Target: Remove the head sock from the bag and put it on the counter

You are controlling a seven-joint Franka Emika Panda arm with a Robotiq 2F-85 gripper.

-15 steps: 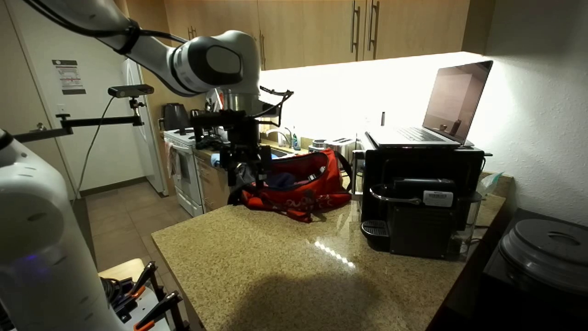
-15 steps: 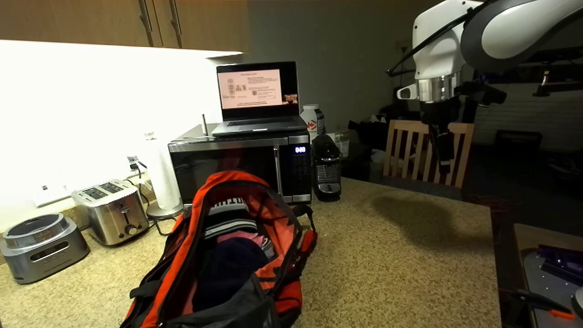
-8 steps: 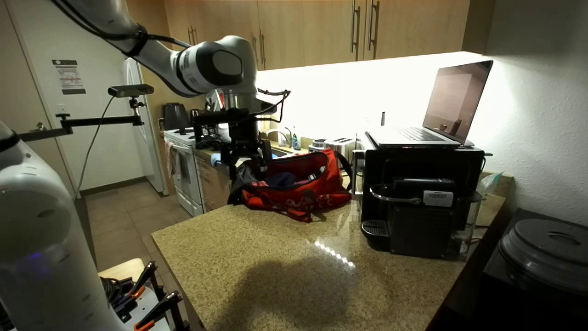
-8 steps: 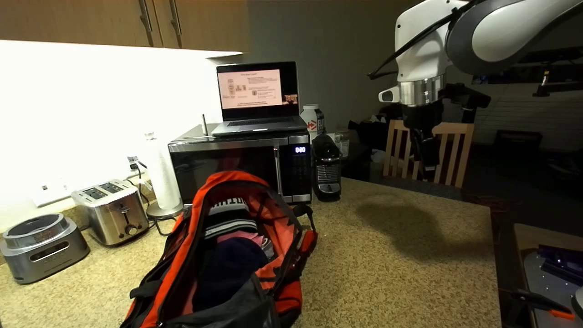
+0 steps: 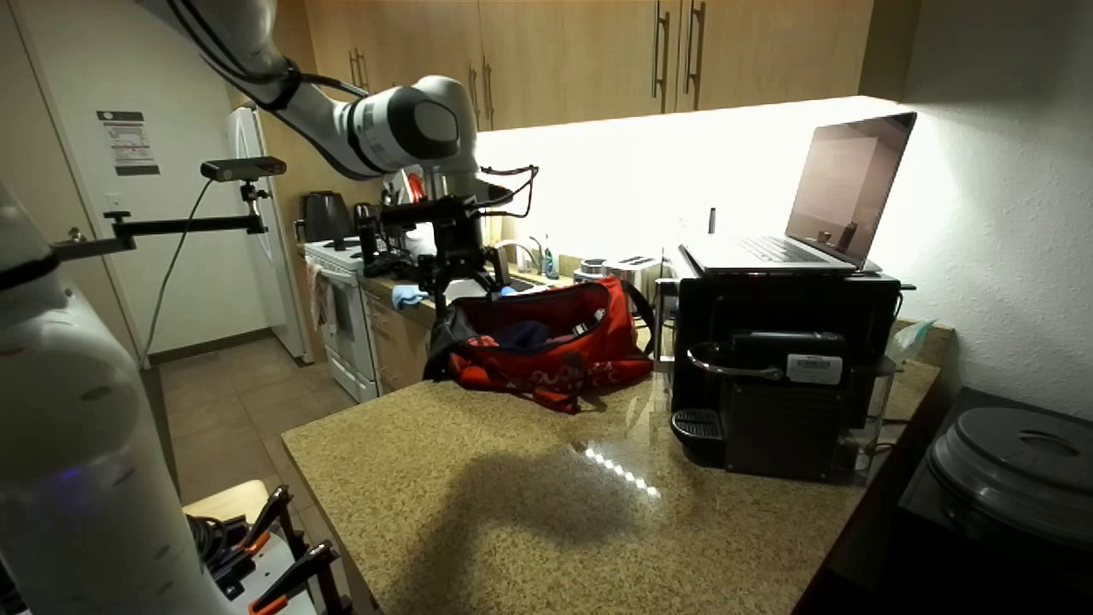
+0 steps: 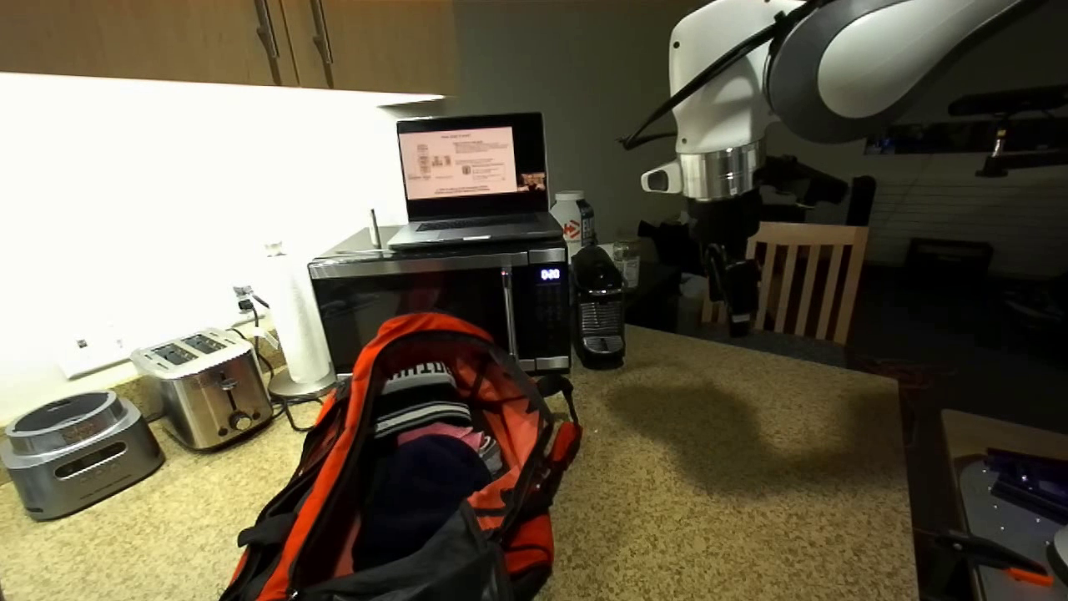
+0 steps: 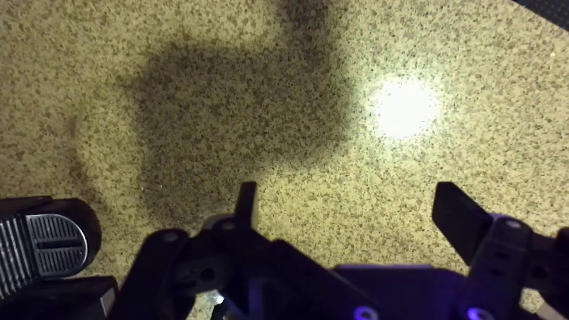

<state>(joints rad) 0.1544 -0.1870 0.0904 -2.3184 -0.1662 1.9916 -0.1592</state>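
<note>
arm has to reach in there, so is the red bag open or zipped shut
Open. In both exterior views the red bag gapes wide at the top, with dark blue cloth showing inside.

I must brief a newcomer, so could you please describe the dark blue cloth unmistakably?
On the speckled counter, in front of the microwave, sits an open red bag. Inside lies the dark blue cloth, a plain rounded heap, unlike the striped cloth and pink cloth beside it.
</note>
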